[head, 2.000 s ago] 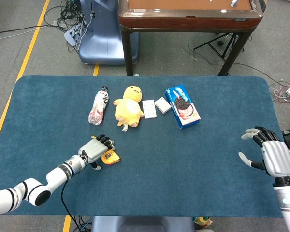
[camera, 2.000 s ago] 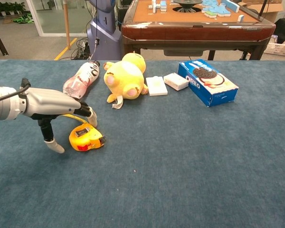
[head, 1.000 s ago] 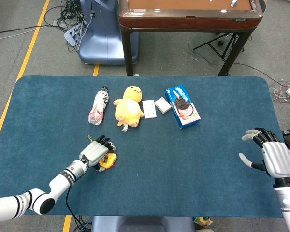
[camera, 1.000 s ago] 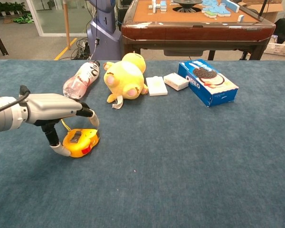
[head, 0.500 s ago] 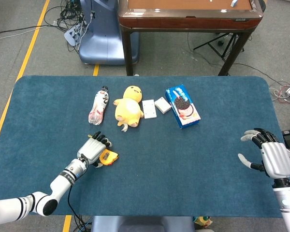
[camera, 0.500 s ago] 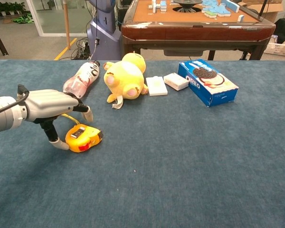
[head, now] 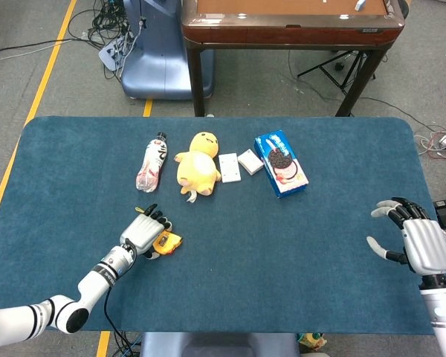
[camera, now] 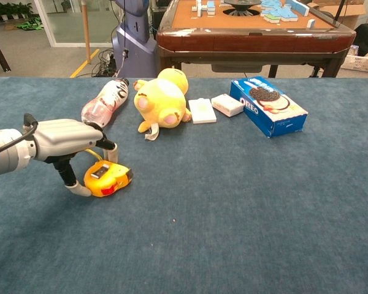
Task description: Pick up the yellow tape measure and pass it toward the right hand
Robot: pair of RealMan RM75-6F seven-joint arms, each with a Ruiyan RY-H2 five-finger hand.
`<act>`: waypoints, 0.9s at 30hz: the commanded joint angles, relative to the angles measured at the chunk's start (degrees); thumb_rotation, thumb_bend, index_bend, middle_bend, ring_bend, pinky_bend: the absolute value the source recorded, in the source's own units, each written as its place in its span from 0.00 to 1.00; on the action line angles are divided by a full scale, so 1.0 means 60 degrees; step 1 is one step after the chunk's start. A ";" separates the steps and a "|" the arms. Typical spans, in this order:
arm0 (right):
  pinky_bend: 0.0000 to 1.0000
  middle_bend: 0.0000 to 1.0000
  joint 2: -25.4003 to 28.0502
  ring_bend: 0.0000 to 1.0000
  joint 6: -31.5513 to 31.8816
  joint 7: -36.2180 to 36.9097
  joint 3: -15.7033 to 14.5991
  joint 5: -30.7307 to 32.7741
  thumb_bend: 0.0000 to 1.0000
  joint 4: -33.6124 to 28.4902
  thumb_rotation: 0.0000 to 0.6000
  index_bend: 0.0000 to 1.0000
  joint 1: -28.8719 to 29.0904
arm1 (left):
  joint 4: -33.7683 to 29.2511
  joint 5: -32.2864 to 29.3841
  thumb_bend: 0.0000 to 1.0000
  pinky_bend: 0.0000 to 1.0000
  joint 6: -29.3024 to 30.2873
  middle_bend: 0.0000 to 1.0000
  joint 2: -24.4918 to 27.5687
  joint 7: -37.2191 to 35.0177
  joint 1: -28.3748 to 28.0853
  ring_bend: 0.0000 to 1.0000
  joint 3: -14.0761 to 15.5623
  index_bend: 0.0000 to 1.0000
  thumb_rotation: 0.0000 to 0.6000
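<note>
We see a big table covered in soft blue cloth [camera: 245, 202]. Near its far side lie some things in a row. There is a clear plastic bottle with a pink and white label [camera: 104, 101] lying on its side, a fuzzy yellow duck toy [camera: 162, 98], two small flat white boxes [camera: 202, 110], one just beside the other, and a blue cardboard cookie box [camera: 268, 106]. All of them sit well apart from the tape, so nothing stands between the tape and the other side of the table.

The small round yellow tape measure with a black clip on top [camera: 107, 178] lies flat on the cloth, near the table's left front part. It looks hard and shiny, with a bit of red low on its side.

Our grey metal left hand [camera: 64, 142] is over the tape. The thumb [camera: 78, 188] touches the cloth right beside the tape, and another finger [camera: 110, 150] curves down on its far side. The fingers sit around the tape, but we cannot tell if they press it.

Our right hand [head: 420, 241] is far across, near the table's right edge, with fingers spread and nothing in it. Between the two hands is a wide bare stretch of blue cloth.
</note>
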 commanded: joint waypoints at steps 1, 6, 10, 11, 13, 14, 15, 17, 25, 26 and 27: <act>0.19 0.30 -0.0002 0.18 -0.0010 -0.0010 0.0000 0.0006 0.32 -0.0007 1.00 0.40 0.0003 | 0.0093 0.0143 0.14 0.00 0.0043 0.35 -0.0080 -0.0270 0.0064 0.18 -0.0025 0.37 1.00; 0.19 0.30 0.0027 0.18 -0.0035 -0.0068 0.0012 0.0002 0.32 -0.0091 1.00 0.40 0.0026 | 0.0365 0.0369 0.14 0.00 -0.0034 0.44 -0.0166 -0.1273 0.0172 0.25 -0.0184 0.45 1.00; 0.19 0.30 0.0161 0.18 -0.0131 -0.0100 0.0058 -0.0023 0.32 -0.0367 1.00 0.40 0.0111 | 0.0533 0.0761 0.14 0.01 0.0053 0.49 -0.0051 -0.2239 0.0319 0.29 -0.0279 0.49 1.00; 0.19 0.30 0.0188 0.18 -0.0155 -0.0107 0.0085 -0.0015 0.32 -0.0440 1.00 0.40 0.0141 | 0.0545 0.0858 0.14 0.01 0.0090 0.50 -0.0004 -0.2431 0.0354 0.30 -0.0291 0.50 1.00; 0.19 0.30 0.0262 0.18 -0.0255 -0.0139 0.0148 -0.0008 0.32 -0.0635 1.00 0.40 0.0242 | 0.0544 0.1096 0.14 0.01 0.0204 0.50 0.0135 -0.2827 0.0434 0.30 -0.0307 0.50 1.00; 0.19 0.30 0.0300 0.18 -0.0313 -0.0132 0.0179 -0.0002 0.32 -0.0737 1.00 0.40 0.0293 | 0.0532 0.1207 0.14 0.01 0.0274 0.50 0.0202 -0.2977 0.0470 0.30 -0.0313 0.50 1.00; 0.19 0.30 0.0332 0.18 -0.0368 -0.0115 0.0219 0.0003 0.32 -0.0845 1.00 0.40 0.0351 | 0.0509 0.1313 0.14 0.01 0.0352 0.50 0.0278 -0.3121 0.0506 0.30 -0.0325 0.50 1.00; 0.19 0.30 0.0405 0.17 -0.0534 -0.0007 0.0342 0.0018 0.32 -0.1100 1.00 0.40 0.0526 | 0.0379 0.1527 0.14 0.01 0.0558 0.51 0.0487 -0.3423 0.0581 0.30 -0.0387 0.50 1.00; 0.10 0.21 0.0674 0.09 -0.2021 0.0329 0.1024 0.0393 0.32 -0.2238 1.00 0.40 0.1812 | -0.0663 0.2175 0.14 0.02 0.1624 0.51 0.1250 -0.4326 0.0779 0.31 -0.0956 0.51 1.00; 0.08 0.20 0.0724 0.08 -0.2284 0.0371 0.1107 0.0517 0.32 -0.2403 1.00 0.40 0.2001 | -0.0834 0.2195 0.14 0.02 0.1695 0.51 0.1334 -0.4348 0.0788 0.31 -0.1015 0.51 1.00; 0.07 0.19 0.0773 0.07 -0.2534 0.0408 0.1197 0.0625 0.32 -0.2551 1.00 0.40 0.2194 | -0.1013 0.2220 0.14 0.02 0.1752 0.51 0.1422 -0.4350 0.0790 0.31 -0.1069 0.51 1.00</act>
